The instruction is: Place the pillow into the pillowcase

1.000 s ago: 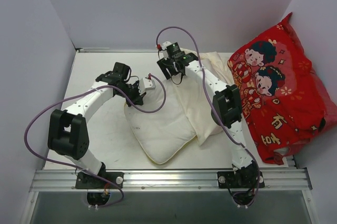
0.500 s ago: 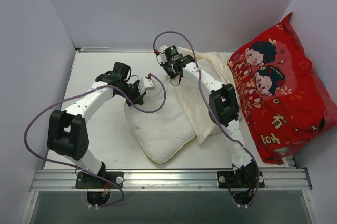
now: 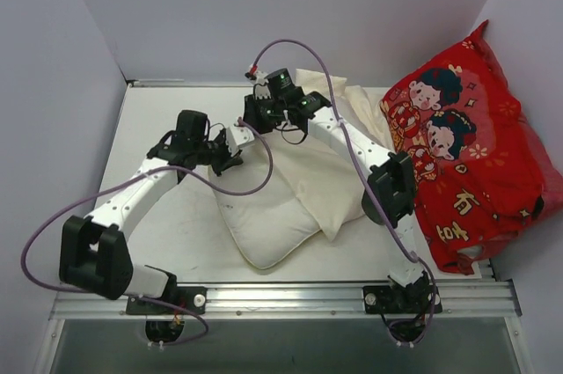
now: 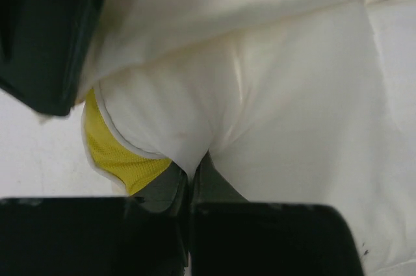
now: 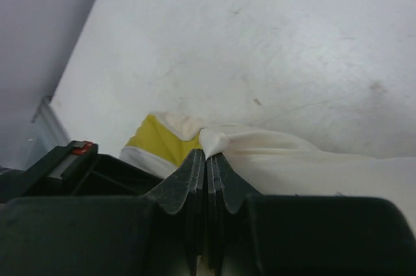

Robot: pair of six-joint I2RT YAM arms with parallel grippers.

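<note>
The pillow (image 3: 264, 224) lies on the desk (image 3: 163, 110) between the two arms, its far left corner lifted where both sets of jaws meet. The pillowcase (image 3: 332, 182) is draped over the pillow's right side and reaches back toward the rear wall. In the left wrist view, the left jaws are pressed together on a fold of the pillow's white cloth, just beside its yellow edge (image 4: 110, 152). The left arm (image 3: 141, 187) reaches forward and inward with its elbow low near the desk's left side. The right arm (image 3: 347, 138) stretches far forward and bends left across the pillowcase. Its jaws are closed tight on the cream hem of the pillowcase, right next to the yellow corner (image 5: 159, 136). A second ago the right jaws stood wide and farther right over the pillowcase; they have since moved left toward the left jaws and clamped. The left arm's elbow has swung down and outward. The red cushion (image 3: 471, 163) leans against the right wall, unmoved.
</note>
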